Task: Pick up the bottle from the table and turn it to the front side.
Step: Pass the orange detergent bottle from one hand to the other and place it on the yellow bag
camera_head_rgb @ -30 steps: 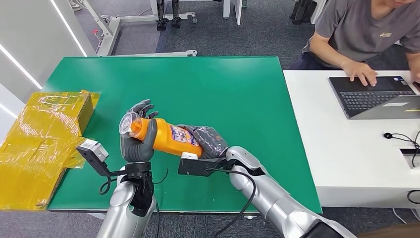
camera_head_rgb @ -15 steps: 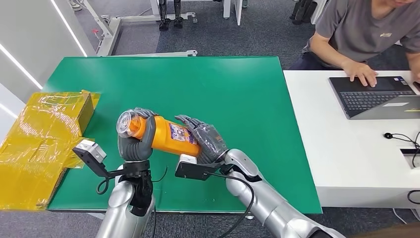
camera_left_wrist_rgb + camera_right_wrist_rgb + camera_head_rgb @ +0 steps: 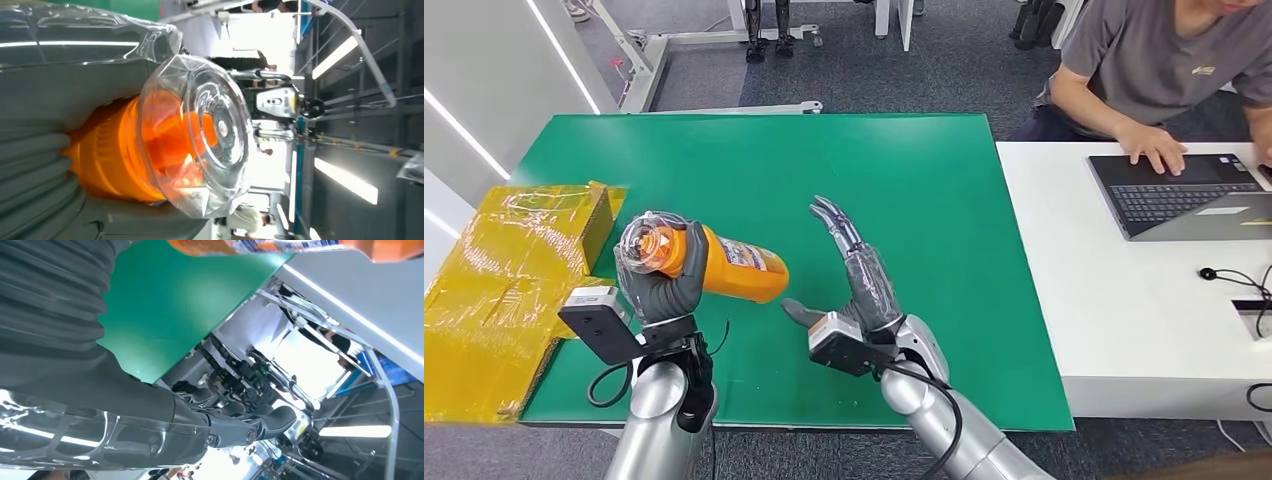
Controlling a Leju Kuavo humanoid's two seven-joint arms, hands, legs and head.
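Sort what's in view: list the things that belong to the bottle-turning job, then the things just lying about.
Job:
orange bottle, clear cap
left hand, holding it
right hand, open, apart from it
green table

Lying about:
yellow taped box
laptop
white desk
person typing

There is one bottle (image 3: 724, 266), orange with one clear cap (image 3: 643, 243). Two robot hands are in sight: the left hand (image 3: 662, 288) and the right hand (image 3: 861, 280). There are two tabletops, one green (image 3: 824, 170) and one white (image 3: 1084, 260). One yellow box (image 3: 514, 280) sits at the green tabletop's left edge. On the white tabletop lies one laptop (image 3: 1184, 195). One person (image 3: 1164, 70) sits behind it, with one of their hands (image 3: 1154, 145) on the keys.
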